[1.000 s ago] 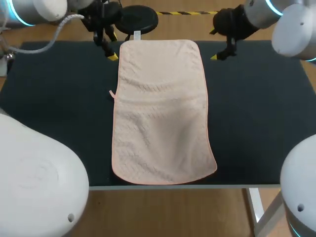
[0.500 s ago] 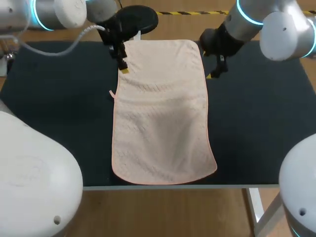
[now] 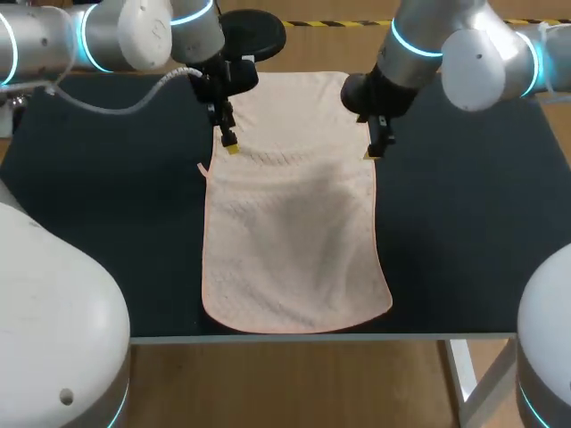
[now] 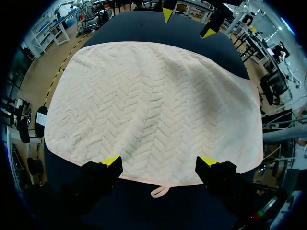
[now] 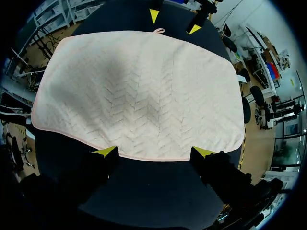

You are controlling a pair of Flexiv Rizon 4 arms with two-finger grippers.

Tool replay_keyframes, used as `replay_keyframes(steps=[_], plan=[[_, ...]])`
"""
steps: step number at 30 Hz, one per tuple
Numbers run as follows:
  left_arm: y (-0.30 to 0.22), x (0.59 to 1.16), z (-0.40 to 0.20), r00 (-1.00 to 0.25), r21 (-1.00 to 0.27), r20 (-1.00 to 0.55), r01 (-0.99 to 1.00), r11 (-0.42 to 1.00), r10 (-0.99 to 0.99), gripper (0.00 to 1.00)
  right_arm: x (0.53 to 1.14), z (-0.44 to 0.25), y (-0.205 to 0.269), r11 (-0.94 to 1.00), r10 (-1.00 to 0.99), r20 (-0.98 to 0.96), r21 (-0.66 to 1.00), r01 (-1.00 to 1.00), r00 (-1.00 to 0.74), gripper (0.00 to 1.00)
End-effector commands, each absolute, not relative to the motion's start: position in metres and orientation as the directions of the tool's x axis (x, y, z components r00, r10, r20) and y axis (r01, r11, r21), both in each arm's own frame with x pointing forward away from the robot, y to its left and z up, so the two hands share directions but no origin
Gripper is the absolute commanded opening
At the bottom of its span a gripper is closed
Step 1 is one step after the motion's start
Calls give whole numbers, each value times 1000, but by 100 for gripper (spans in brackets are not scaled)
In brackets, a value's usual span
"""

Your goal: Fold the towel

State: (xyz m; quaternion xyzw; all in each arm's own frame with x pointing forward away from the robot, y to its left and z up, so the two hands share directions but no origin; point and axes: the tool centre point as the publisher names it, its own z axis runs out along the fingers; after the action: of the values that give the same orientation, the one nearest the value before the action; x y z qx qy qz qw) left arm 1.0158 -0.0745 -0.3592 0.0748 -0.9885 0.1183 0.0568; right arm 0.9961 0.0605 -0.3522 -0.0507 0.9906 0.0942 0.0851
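Pale peach towel [image 3: 293,214] with a herringbone weave lies spread flat and lengthwise down the middle of the dark tabletop [image 3: 107,178]; its far end is near the back edge and its near end reaches the front edge. A small loop [image 3: 202,168] sticks out from the towel's left long edge. Left arm comes in from the far left corner, with the left pincer [image 3: 229,143] over that left edge, toward the far end. Right arm comes in from the far right, with the right pincer [image 3: 373,150] over the opposite long edge, roughly level with the left one. In the left wrist view the left pincer [image 4: 159,162] has its fingers wide apart, yellow tips over the hem of the towel [image 4: 153,105], and the loop [image 4: 159,191] lies between the fingers; the pincer hovers clear of the cloth. The right pincer [image 4: 188,23] shows across the towel. In the right wrist view the right pincer [image 5: 154,152] is likewise spread, tips at the near hem of the towel [image 5: 139,91], gripping nothing. The left pincer [image 5: 173,22] and the loop [image 5: 159,31] sit at the far hem.
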Motion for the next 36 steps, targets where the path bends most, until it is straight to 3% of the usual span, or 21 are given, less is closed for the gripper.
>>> replay_keyframes(steps=[1,14,18,36], plan=[[-72,1026,-363,-975,-255,156,-193,947,-156,100,1003,-356,64,976,-89,-168,180,-119,-982,100],[-74,1026,-366,-981,-249,146,-160,955,-127,100,1003,-356,64,976,-89,-168,180,-119,-982,100],[-78,1032,-384,-985,-197,155,-107,974,-76,100,1011,-373,66,981,-69,-157,166,-96,-985,100],[-68,1037,-420,-989,-185,146,-40,982,-13,100,1035,-424,73,994,-12,-142,108,-28,-990,100]])
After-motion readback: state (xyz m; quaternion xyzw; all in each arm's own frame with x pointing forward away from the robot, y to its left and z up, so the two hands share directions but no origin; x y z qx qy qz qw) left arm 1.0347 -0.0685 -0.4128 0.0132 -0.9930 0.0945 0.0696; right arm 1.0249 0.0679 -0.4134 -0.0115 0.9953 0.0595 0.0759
